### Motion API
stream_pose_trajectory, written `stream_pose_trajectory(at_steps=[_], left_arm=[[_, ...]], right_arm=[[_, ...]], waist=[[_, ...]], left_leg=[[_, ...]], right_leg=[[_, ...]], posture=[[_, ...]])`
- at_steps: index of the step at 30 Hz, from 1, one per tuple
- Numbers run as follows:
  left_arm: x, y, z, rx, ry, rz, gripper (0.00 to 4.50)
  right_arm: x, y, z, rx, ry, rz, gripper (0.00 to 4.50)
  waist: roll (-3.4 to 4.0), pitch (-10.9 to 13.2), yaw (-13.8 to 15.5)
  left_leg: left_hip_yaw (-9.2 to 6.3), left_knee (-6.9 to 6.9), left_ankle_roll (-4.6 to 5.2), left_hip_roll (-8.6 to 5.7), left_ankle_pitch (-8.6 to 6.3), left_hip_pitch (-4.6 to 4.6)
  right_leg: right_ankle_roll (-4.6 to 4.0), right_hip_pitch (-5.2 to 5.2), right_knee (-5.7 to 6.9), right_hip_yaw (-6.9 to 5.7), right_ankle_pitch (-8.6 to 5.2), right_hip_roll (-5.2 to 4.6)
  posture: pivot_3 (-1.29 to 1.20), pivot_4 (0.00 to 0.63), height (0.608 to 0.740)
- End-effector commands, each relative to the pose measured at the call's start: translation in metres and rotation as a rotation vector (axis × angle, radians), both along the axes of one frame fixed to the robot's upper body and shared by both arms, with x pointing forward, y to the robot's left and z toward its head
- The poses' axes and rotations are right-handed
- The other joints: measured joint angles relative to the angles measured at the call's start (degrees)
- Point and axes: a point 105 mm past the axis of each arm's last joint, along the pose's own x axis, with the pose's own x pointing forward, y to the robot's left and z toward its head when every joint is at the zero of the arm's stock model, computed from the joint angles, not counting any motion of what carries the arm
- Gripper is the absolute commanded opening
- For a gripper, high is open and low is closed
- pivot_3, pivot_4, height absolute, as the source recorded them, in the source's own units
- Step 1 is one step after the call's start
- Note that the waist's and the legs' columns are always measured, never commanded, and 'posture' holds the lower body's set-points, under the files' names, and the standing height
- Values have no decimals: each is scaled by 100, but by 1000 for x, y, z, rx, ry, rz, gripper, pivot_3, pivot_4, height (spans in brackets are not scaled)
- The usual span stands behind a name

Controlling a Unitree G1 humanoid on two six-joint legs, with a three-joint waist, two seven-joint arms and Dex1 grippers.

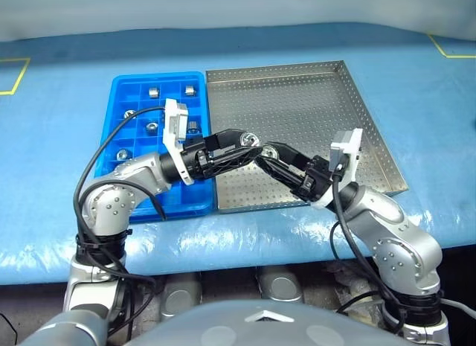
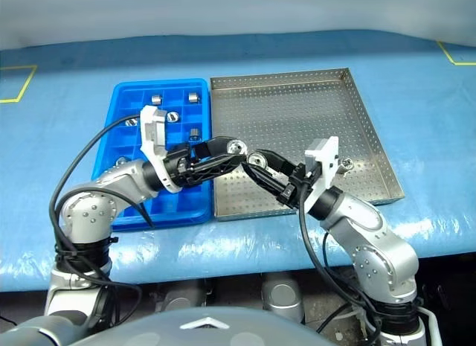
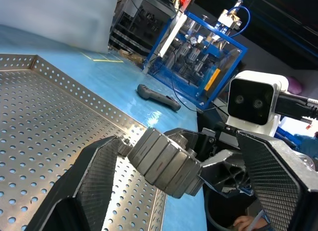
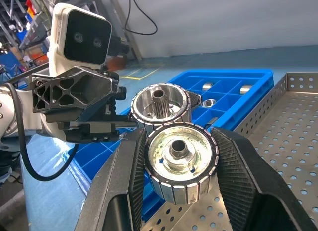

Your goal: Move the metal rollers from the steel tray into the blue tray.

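Nearest, the right hand (image 4: 176,179) is clenched on a metal roller (image 4: 180,161), its two black fingers (image 4: 233,166) pressed against the ribbed sides. Just beyond it a second roller (image 4: 160,103) sits at the tips of the left hand (image 1: 249,146), whose fingers (image 3: 102,166) stand spread on either side of that roller with a gap showing, so it is released rather than gripped. Both hands meet above the near edge of the steel tray (image 1: 312,100), close to its border with the blue tray (image 1: 123,89). Farther back, several more rollers (image 1: 154,92) lie in the blue tray's compartments. Both trays rest on the blue-covered bench (image 1: 67,145).
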Motion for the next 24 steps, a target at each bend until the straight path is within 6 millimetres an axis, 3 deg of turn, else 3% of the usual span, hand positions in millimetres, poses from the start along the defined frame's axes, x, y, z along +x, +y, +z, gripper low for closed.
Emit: stream_pose_trajectory(at_steps=[1, 2, 9, 17, 22, 24], left_arm=[[-1, -3, 5, 13, -44, -2, 4125], [-1, -3, 3, 19, -39, -1, 4125], [0, -2, -1, 39, -28, 0, 1903], [1, -4, -7, 56, -3, 15, 1808], [5, -8, -17, 75, 78, 43, 1808], [3, -13, -20, 82, 106, 37, 1808]], right_arm=[[-6, 4, 15, 24, -67, 19, 1697], [-5, 4, 15, 24, -68, 18, 1697], [-3, 2, 16, 31, -68, -1, 1697], [5, -5, 15, 0, -78, -63, 1697], [28, -27, -15, -500, -153, -259, 1697], [32, -33, -18, -627, -193, -294, 1697]], waist=[[0, 0, 2], [0, 0, 1], [0, 0, -1], [0, 0, 2], [0, 0, 4], [-1, 1, 6]], left_leg=[[0, 0, 0, 0, 0, 0], [0, 0, 0, 0, 0, 0], [0, 0, 0, 0, 0, 0], [0, 0, 0, 0, 0, -1], [5, 4, 0, -2, 0, 0], [5, 4, 0, -2, 0, -2]], right_leg=[[0, 0, 0, 0, 0, 0], [0, 0, 0, 0, 0, 0], [0, -1, 0, 0, 0, 1], [0, -1, 0, 0, 0, 0], [4, -1, -1, 4, 2, -1], [4, -4, -1, 4, 2, -1]], posture=[[-130, 150, 740], [-130, 150, 740], [-131, 150, 740], [-126, 150, 740], [-130, 150, 740], [-132, 150, 740]])
